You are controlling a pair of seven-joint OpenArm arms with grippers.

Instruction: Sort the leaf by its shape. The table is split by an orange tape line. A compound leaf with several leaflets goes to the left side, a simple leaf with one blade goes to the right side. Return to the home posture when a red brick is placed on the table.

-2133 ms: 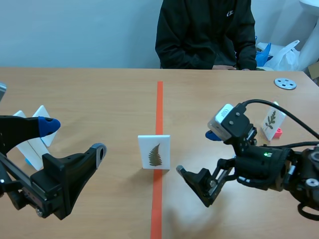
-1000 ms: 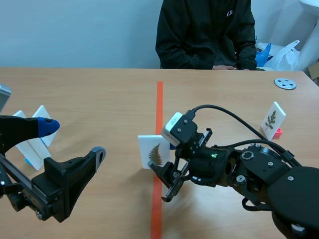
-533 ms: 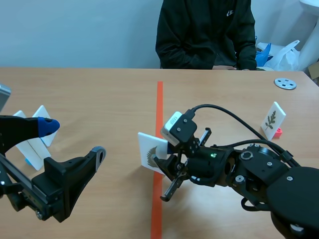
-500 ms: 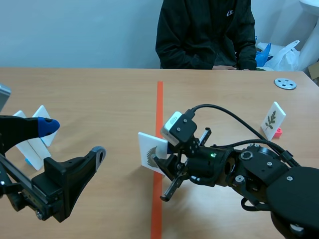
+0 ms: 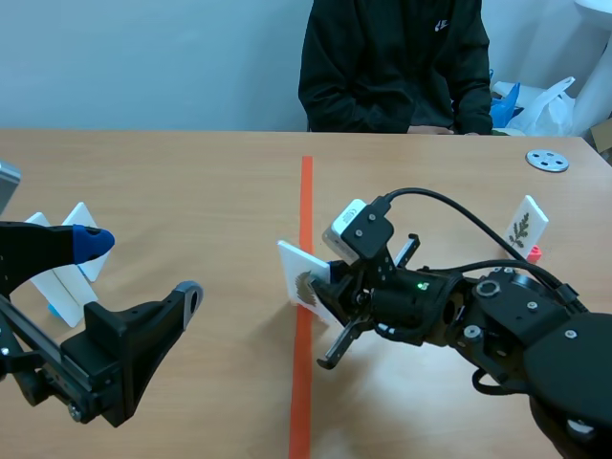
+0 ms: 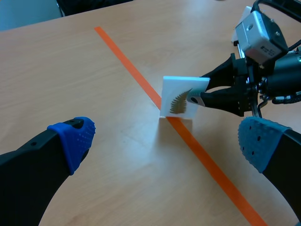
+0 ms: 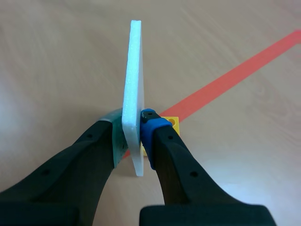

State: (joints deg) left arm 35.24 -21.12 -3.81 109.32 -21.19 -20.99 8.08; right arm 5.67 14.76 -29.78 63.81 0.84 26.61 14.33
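A white card (image 5: 300, 272) printed with a fern-like leaf of several leaflets stands at the orange tape line (image 5: 306, 201), tilted toward the left. My right gripper (image 5: 323, 287) is shut on the card's edge, one pad on each face, as the right wrist view shows (image 7: 134, 123). The card (image 7: 134, 84) appears edge-on there, with its yellow base (image 7: 172, 121) just beyond the fingers. In the left wrist view the card (image 6: 181, 95) and the right gripper (image 6: 197, 99) lie ahead of my left gripper (image 6: 167, 141), which is open and holds nothing. The left gripper (image 5: 143, 268) hangs low at the left.
Two white cards (image 5: 59, 258) stand at the left behind the left arm. Another leaf card (image 5: 523, 228) on a pink base stands at the right. A grey disc (image 5: 547, 160) lies at the far right. A person (image 5: 392, 67) sits across the table.
My right arm came in from the right to the card, closed its fingers on it, then tipped it and shifted it slightly right. The left arm has kept still.
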